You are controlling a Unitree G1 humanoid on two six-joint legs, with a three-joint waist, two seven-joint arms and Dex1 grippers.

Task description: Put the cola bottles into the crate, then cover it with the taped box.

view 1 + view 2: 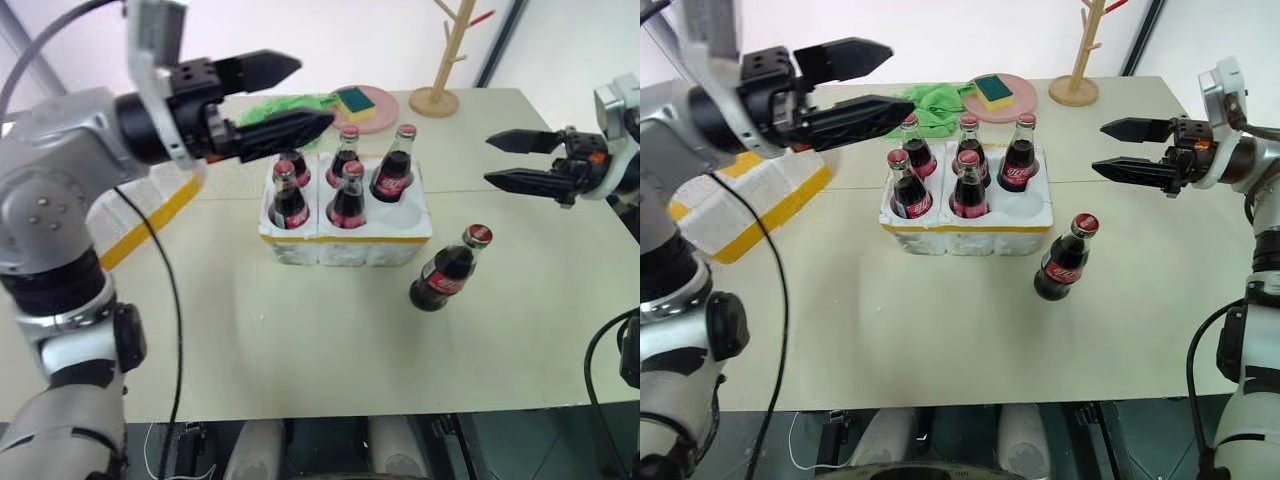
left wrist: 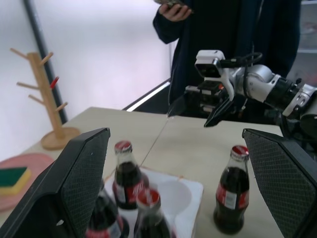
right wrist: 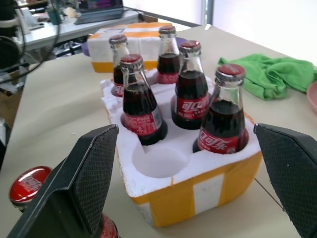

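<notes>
The crate [image 1: 345, 245], a low white foam tray with a yellow band, sits mid-table and holds several cola bottles [image 1: 348, 197] upright in its wells. The well [image 3: 159, 161] at its near right corner is empty. One more cola bottle [image 1: 447, 270] stands on the table just right of the crate. My left gripper [image 1: 316, 90] hangs open above the crate's far left corner, holding nothing. To the right of the crate and the loose bottle, my right gripper [image 1: 487, 159] is open and empty, pointing toward them. The taped box [image 1: 750, 200] lies at the left, partly hidden behind my left arm.
A green cloth [image 1: 935, 100], a pink plate with a sponge [image 1: 1000, 92] and a wooden mug tree [image 1: 1080, 60] stand along the table's far edge. A person in dark clothes [image 2: 223, 29] stands beyond the table's right side.
</notes>
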